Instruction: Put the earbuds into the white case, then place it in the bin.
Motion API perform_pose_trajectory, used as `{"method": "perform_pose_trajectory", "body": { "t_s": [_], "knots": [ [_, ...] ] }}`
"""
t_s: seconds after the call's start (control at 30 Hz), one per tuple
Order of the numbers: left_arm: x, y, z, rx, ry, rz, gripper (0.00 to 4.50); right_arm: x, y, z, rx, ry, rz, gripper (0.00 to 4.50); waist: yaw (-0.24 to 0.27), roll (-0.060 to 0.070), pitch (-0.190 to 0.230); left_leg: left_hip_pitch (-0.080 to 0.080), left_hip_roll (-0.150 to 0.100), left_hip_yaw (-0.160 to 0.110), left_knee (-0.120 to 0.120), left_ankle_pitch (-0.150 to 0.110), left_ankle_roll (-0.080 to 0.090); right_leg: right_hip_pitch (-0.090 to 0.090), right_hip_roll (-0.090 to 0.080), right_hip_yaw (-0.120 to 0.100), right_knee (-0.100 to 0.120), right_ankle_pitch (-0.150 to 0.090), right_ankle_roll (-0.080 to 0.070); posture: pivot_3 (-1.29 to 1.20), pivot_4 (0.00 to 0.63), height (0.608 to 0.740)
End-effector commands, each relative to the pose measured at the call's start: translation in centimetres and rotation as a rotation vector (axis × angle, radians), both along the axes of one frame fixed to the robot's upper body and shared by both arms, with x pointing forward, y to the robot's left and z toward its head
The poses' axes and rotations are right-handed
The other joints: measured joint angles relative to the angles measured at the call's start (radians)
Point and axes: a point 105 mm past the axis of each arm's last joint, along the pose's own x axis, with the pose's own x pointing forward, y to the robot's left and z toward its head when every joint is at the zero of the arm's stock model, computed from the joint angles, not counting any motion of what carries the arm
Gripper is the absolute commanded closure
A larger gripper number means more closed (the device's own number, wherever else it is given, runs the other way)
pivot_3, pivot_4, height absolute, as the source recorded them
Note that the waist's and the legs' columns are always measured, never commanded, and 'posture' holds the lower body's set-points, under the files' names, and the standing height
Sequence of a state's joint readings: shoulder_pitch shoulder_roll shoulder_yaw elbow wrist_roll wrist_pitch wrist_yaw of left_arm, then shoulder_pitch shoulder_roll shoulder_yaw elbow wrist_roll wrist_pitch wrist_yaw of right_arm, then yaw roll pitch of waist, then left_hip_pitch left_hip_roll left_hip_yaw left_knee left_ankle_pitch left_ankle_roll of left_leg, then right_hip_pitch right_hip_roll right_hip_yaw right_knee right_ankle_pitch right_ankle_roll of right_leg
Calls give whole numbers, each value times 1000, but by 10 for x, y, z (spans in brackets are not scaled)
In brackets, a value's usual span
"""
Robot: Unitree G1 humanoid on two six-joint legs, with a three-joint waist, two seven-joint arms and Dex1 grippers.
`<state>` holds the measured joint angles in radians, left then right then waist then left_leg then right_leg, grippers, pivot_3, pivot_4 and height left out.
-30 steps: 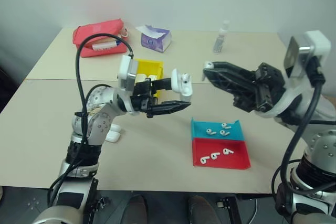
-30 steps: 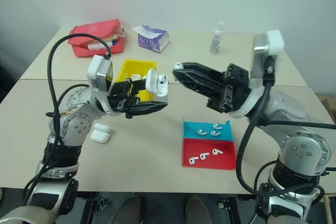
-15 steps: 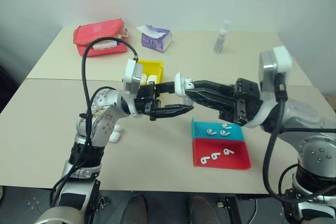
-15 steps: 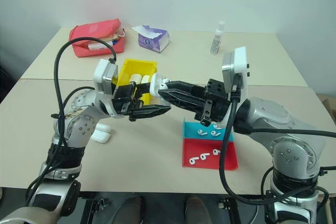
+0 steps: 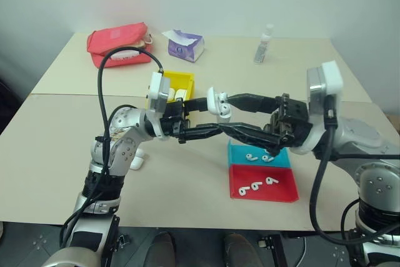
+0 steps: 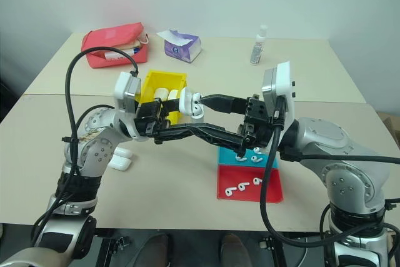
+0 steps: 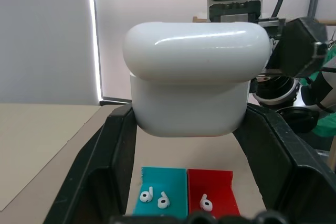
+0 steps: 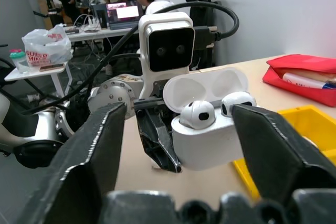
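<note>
Over the pale surface (image 5: 187, 186), the left tool (image 5: 209, 117) is clamped on the white case (image 5: 217, 103), holding it in the air just in front of the bin (image 5: 175, 83). The case stands upright, long axis level, lid (image 8: 206, 87) flipped open towards the left arm. Two earbuds (image 8: 197, 114) sit inside. The right tool (image 5: 232, 115) has its fingers spread wide, one on either side of the case.
</note>
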<state>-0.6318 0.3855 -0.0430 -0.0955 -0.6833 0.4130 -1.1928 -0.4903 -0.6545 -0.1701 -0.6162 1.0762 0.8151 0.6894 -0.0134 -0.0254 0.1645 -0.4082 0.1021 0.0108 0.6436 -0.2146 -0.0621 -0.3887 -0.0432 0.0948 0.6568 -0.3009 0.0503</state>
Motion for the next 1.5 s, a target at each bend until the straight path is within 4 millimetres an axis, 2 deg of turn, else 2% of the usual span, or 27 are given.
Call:
{"method": "perform_pose_trajectory", "body": {
  "t_s": [0.03,0.27,0.3,0.37,0.47,0.57,0.67,0.73,0.87,0.93,1.03,1.13,1.37,1.5],
  "knots": [
    [-5,0,16,-32,-75,-18,1778,-12,-4,8,29,-29,71,853,0,0,0,0,0,0,0,0,0,0,0,0,0,0,0,0,150,740],
    [-2,-1,11,-17,-61,-7,1778,-17,-11,14,52,-46,104,853,0,0,0,0,0,0,0,0,0,0,0,0,0,0,0,0,150,740],
    [0,-2,8,1,-59,5,1778,-16,-13,16,48,-60,94,1018,1,0,0,0,0,0,0,0,0,0,0,0,0,0,0,0,150,740],
    [6,-5,-3,73,-87,44,1778,-13,-18,20,28,-101,79,1428,1,0,0,0,0,0,0,0,0,0,0,0,0,0,0,0,150,740],
    [9,-7,-14,116,-106,50,1778,-3,-22,27,-27,-140,34,2421,1,0,0,0,0,0,0,0,0,0,0,0,0,0,0,0,150,740],
    [9,-11,-17,126,-108,45,1778,8,-19,30,-121,-175,7,3422,-1,0,0,0,0,0,0,0,0,0,0,0,0,0,0,0,150,740],
    [11,-17,-22,155,-103,45,1778,10,-10,31,-233,-226,48,4483,-1,0,0,0,0,0,-1,0,0,-1,0,0,0,0,0,0,150,740],
    [12,-20,-25,173,-111,48,1778,12,-3,31,-305,-239,88,4483,0,0,0,0,0,0,-1,0,0,-1,0,0,-1,0,0,0,150,740],
    [11,-24,-24,179,-128,53,1778,15,16,19,-511,-240,136,4483,0,0,0,-1,0,0,0,0,0,-2,0,0,0,0,0,0,150,740],
    [11,-23,-22,183,-145,72,1778,18,23,15,-561,-233,146,4483,0,0,0,-1,0,0,0,0,0,-2,0,0,0,0,0,0,150,740],
    [10,-21,-20,175,-148,88,1778,20,25,12,-587,-222,148,4483,2,0,0,-2,0,0,0,0,0,-3,0,0,0,0,0,0,150,740],
    [12,-16,-15,153,-150,135,1778,28,19,2,-628,-198,104,4483,6,0,0,-3,0,0,0,0,0,-3,0,0,0,0,0,0,150,740],
    [13,-1,-3,85,-162,254,1778,34,-4,4,-513,-111,1,4483,10,0,0,-3,0,0,0,0,0,-3,0,0,0,0,0,0,150,740],
    [18,9,5,16,-141,409,1778,35,-10,14,-325,-148,-83,4483,10,0,0,-3,0,0,0,0,0,-3,0,0,0,0,0,0,150,740]
  ]
}}
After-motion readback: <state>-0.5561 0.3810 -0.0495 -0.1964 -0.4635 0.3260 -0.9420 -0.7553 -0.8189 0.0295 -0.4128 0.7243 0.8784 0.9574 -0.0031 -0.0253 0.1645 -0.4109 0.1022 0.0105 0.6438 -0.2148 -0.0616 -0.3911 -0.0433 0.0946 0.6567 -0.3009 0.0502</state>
